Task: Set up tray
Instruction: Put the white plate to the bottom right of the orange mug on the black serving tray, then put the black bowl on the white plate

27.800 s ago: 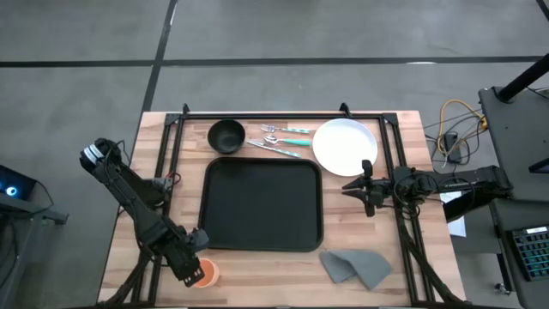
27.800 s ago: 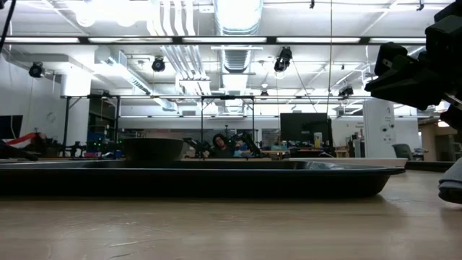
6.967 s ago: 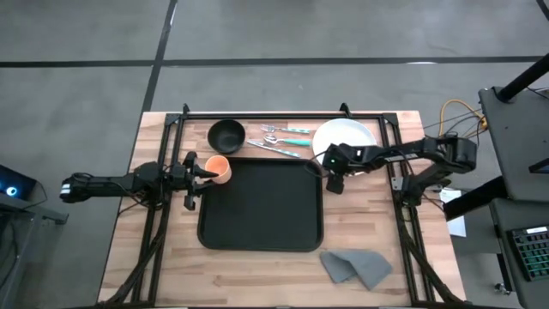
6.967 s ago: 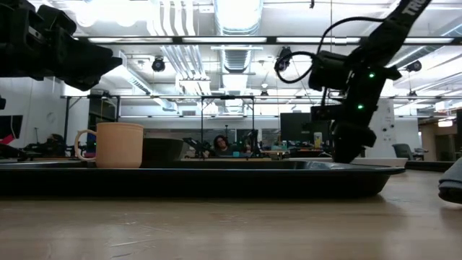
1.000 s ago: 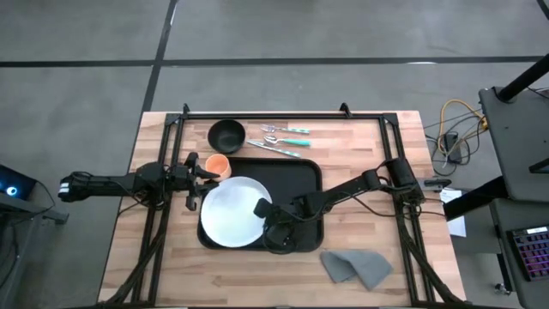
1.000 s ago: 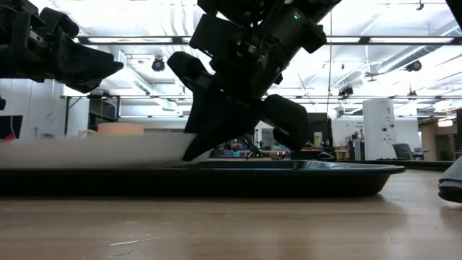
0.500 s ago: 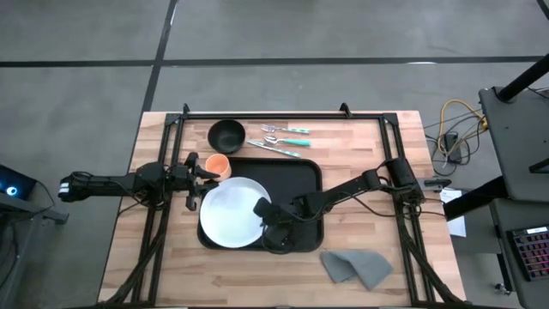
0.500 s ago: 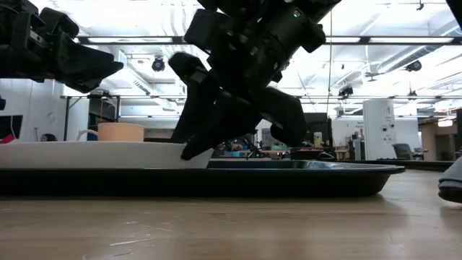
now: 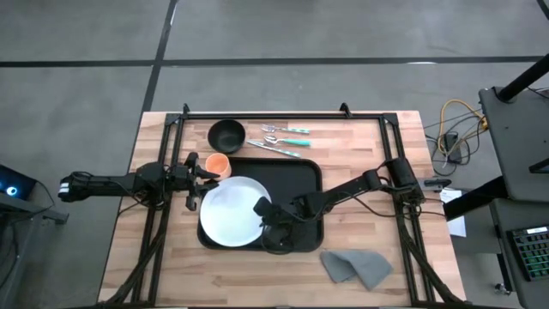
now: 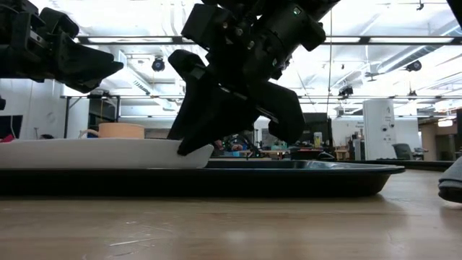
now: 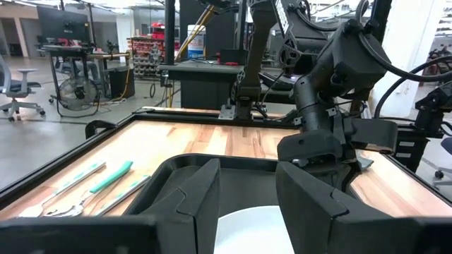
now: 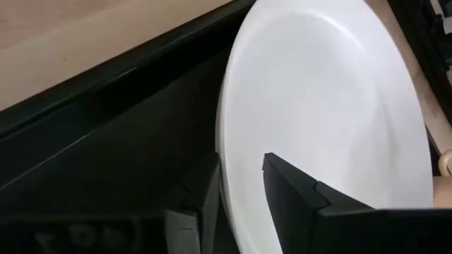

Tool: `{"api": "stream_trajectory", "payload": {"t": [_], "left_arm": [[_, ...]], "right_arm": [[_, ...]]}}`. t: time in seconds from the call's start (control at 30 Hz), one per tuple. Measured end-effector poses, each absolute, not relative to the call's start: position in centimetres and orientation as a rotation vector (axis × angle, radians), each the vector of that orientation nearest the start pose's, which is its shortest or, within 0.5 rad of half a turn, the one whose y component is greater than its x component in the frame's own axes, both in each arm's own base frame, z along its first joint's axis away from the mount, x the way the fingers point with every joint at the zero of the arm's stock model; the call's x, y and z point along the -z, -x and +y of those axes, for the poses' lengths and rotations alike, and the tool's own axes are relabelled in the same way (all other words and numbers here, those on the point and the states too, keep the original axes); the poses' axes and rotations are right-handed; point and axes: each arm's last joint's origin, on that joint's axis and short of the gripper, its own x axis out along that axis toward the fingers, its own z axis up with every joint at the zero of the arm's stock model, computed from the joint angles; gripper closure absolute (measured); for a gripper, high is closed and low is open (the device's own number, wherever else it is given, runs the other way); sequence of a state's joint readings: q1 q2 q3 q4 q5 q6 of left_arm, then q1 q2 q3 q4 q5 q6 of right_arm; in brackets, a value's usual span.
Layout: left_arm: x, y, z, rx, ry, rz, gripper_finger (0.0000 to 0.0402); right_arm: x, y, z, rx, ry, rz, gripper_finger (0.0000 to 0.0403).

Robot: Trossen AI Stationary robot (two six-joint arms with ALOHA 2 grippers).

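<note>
One wooden table [image 9: 377, 266] carries everything, and the black tray [image 9: 307, 184] lies flat at its middle. A white plate [image 9: 230, 211] rests in the tray's left half. The right gripper [image 9: 262, 212] sits low at the plate's right edge, its fingers [image 12: 304, 197] parted with the rim between them, loose rather than pinched. The left gripper [image 9: 199, 169] hovers over the tray's left rim, open and empty, just beside an orange cup [image 9: 217, 165]. A black bowl [image 9: 226, 135], cutlery [image 9: 283, 139] and a grey cloth [image 9: 356, 266] lie outside the tray.
</note>
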State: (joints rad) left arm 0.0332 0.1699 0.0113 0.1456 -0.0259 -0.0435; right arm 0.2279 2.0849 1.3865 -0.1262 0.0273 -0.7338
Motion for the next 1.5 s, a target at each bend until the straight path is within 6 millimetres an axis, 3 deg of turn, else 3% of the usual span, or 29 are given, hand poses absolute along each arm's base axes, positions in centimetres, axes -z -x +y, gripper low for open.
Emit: {"api": "stream_trajectory", "payload": {"t": [0.4, 0.93, 1.1, 1.5], "left_arm": [[-16.7, -10.8, 0.4, -0.059, 0.043, 0.012, 0.0283], [-16.7, -10.8, 0.4, -0.059, 0.043, 0.012, 0.0283], [-16.7, -10.8, 0.4, -0.06, 0.043, 0.013, 0.0283], [-16.7, -10.8, 0.4, -0.06, 0.043, 0.012, 0.0283]], "right_arm": [[-17.6, -43.8, 10.1, -0.464, 0.715, 0.77, 0.03], [-17.5, -43.6, 10.2, -0.446, 0.656, 0.806, 0.0306], [-18.3, -43.8, 8.8, -0.414, 0.65, 0.79, 0.0307], [-19.6, -44.5, 3.0, -0.28, 0.668, 0.774, 0.0303]]}}
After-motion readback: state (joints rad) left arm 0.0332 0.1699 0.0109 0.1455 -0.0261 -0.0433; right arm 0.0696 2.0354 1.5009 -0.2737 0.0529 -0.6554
